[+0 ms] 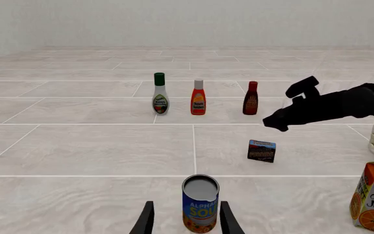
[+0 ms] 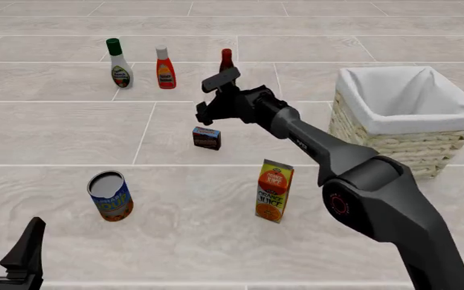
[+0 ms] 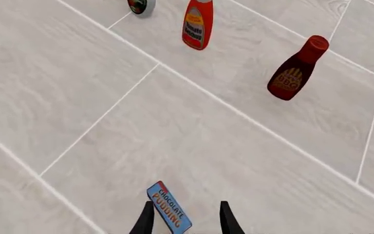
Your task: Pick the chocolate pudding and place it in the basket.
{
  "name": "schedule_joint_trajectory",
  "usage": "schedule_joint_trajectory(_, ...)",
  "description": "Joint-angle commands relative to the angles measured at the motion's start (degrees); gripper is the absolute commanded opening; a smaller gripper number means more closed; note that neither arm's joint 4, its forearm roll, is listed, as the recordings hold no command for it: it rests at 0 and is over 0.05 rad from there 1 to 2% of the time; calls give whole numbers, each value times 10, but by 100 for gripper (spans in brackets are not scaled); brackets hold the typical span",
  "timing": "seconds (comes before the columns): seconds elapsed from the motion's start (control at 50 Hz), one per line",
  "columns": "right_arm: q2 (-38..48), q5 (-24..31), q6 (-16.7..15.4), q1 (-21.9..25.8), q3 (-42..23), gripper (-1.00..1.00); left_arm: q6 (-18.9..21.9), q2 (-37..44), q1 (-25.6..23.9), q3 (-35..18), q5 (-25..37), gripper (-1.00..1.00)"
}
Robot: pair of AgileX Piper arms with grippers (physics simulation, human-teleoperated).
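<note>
Directly below my right gripper (image 3: 185, 219) stood the chocolate pudding (image 3: 169, 207), between its fingers, long edge skewed. Jaws were open, holding nothing; my left arm was well off.

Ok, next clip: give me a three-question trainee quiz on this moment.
1. True or false: the chocolate pudding already lies in the basket.
2. Which arm hangs over the pudding? A) left B) right
3. What stands between the left gripper's fingers in the left wrist view?

Key:
1. False; it stands on the table, apart from the basket.
2. B; the right gripper is open above it.
3. The blue can, untouched.
</note>
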Motion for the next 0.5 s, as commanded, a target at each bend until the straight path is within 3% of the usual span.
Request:
schedule_joint_trajectory(0.02, 17, 7, 1, -3, -13, 100, 0, 0, 0, 0, 0, 100)
schedule_joint_trajectory(0.5, 48, 10, 7, 0, -26, 100, 0, 0, 0, 0, 0, 100)
